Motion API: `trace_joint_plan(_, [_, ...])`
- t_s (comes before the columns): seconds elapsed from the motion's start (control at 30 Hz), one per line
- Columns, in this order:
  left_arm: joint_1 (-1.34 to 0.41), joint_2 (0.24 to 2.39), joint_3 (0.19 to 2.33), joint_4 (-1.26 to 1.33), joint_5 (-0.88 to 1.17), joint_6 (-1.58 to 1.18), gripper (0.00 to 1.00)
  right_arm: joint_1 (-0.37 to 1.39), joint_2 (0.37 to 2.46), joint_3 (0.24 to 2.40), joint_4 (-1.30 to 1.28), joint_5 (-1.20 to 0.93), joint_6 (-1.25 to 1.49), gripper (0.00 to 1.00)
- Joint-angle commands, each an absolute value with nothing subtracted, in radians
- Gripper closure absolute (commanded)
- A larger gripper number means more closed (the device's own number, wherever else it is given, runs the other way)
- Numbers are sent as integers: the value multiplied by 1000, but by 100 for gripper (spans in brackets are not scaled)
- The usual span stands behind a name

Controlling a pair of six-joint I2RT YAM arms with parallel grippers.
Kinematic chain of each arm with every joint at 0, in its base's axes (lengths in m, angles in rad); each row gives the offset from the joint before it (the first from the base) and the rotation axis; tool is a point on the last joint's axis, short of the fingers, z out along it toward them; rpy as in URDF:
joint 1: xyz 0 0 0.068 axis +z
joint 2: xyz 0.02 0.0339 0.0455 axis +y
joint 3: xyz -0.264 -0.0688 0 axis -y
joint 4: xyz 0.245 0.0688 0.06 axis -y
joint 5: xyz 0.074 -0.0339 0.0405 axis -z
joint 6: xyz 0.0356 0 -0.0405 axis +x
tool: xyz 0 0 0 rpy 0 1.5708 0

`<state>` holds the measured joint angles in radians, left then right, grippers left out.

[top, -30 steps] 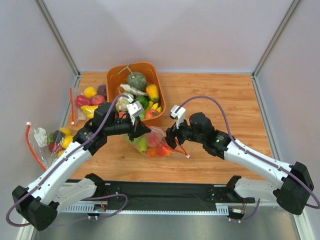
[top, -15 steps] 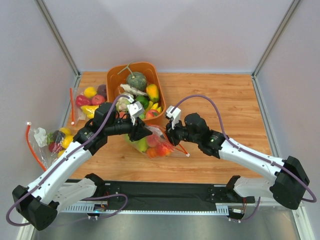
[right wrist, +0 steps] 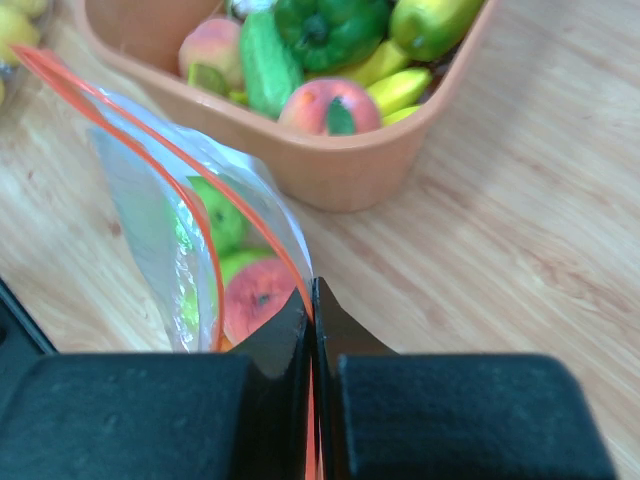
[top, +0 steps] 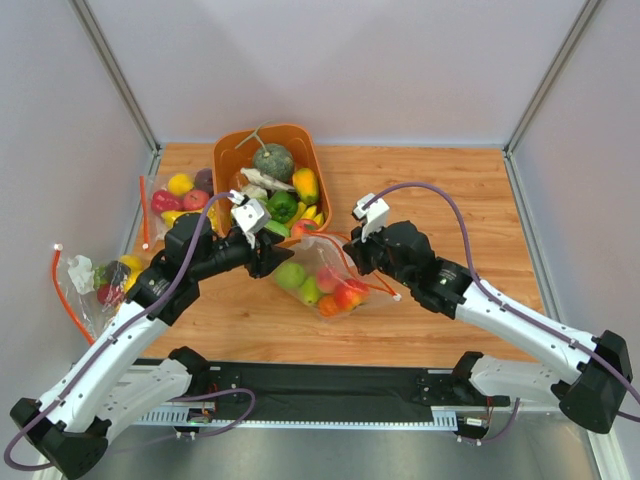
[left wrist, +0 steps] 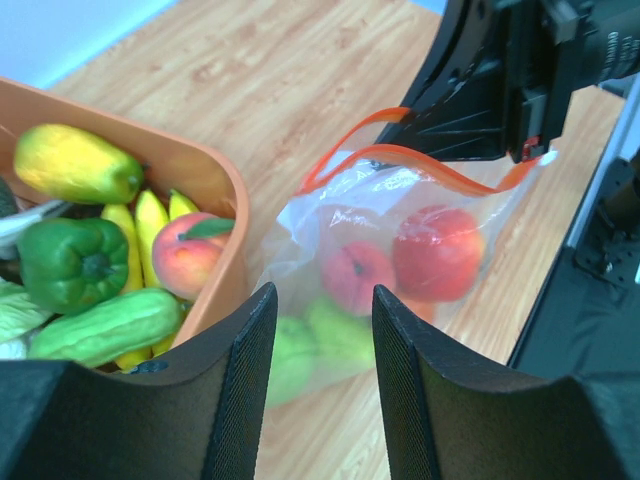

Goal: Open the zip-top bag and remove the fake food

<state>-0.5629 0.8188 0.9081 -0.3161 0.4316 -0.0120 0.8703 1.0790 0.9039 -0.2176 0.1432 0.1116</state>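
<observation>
Pinching firmly, the right pincer (right wrist: 312,300) is pressing its two black fingers together on the red-orange zip strip (left wrist: 450,163) of the clear thin plastic zip-top bag (top: 335,262). The left pincer (left wrist: 320,310) is standing spread with nothing between its fingers, and it is hovering just beside the opposite side of the bag. The mouth is gaping a little in the right wrist view. It is perhaps not parted along its whole length, because the view is too close to tell. The small glossy plastic fruits (top: 325,285), green, peach-red and orange-red, are lying inside the bag.

To do this step well, I judge that the left pincer should be catching only the free lip, one layer of film and not both. Then the two arms should be pulling apart slowly and level, since such thin plastic may be slipping or tearing.

The bag is resting on the light brown wooden table (top: 450,190), just beside the orange plastic basket (left wrist: 160,150) filled with other toy produce. More wood is showing on the right. Two other clear fruit bags (top: 180,200) are lying at the left edge, close together. Pale grey walls (top: 350,70) are closing the table in.
</observation>
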Motion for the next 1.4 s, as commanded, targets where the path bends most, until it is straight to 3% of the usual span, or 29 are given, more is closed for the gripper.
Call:
trace_joint_plan(0.0, [-569, 844, 971, -270, 451, -73, 49, 874, 1037, 966, -244, 235, 141, 100])
trace_joint_plan(0.47, [-669, 1146, 1112, -322, 465, -262, 48, 874, 1097, 933, -193, 242, 232, 100])
trace_joint_plan(0.73, [-721, 1076, 1049, -345, 335, -339, 48, 874, 1126, 937, -179, 290, 264, 100])
trace_joint_plan(0.93, [-833, 925, 924, -289, 29, -415, 47, 876, 1137, 942, -183, 301, 265, 100])
trace_joint_plan(1.37, [-903, 1029, 824, -15, 34, -633, 42, 887, 1129, 920, -166, 278, 279, 100])
